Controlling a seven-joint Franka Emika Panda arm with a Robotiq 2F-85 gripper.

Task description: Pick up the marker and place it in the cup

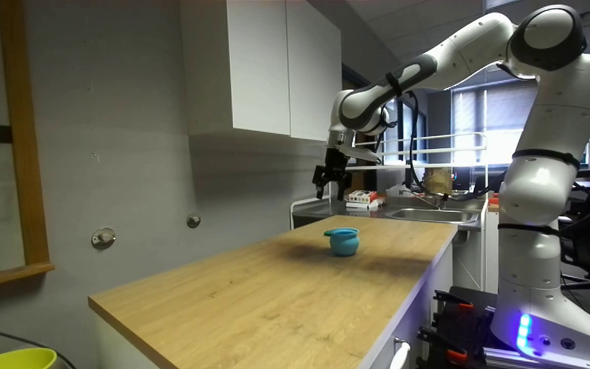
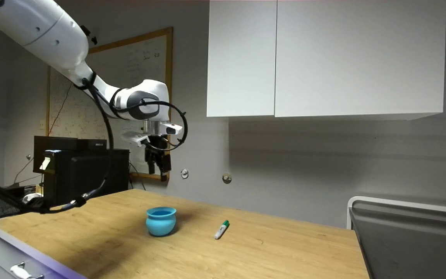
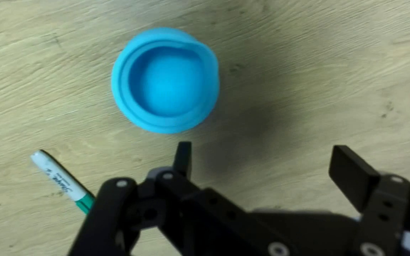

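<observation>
The teal-blue cup (image 1: pixel 344 243) stands upright on the wooden counter, and shows in both exterior views (image 2: pixel 161 222). In the wrist view the cup (image 3: pixel 166 83) is seen from above, empty inside. The marker, white with a green cap, lies on the counter apart from the cup in an exterior view (image 2: pixel 221 230). In the wrist view the marker (image 3: pixel 61 177) is at lower left, its cap end partly hidden by a finger. In an exterior view only its green end (image 1: pixel 328 233) shows past the cup. My gripper (image 3: pixel 262 147) is open and empty, well above the counter (image 1: pixel 330 196) (image 2: pixel 157 176).
The wooden counter (image 1: pixel 254 292) runs along the wall. White wall cabinets (image 1: pixel 259 66) hang above it. A metal sink (image 1: pixel 430 215) and a small box (image 1: pixel 362 197) are past the counter's far end. A dark metal surface with a raised rim (image 2: pixel 409 240) adjoins the counter.
</observation>
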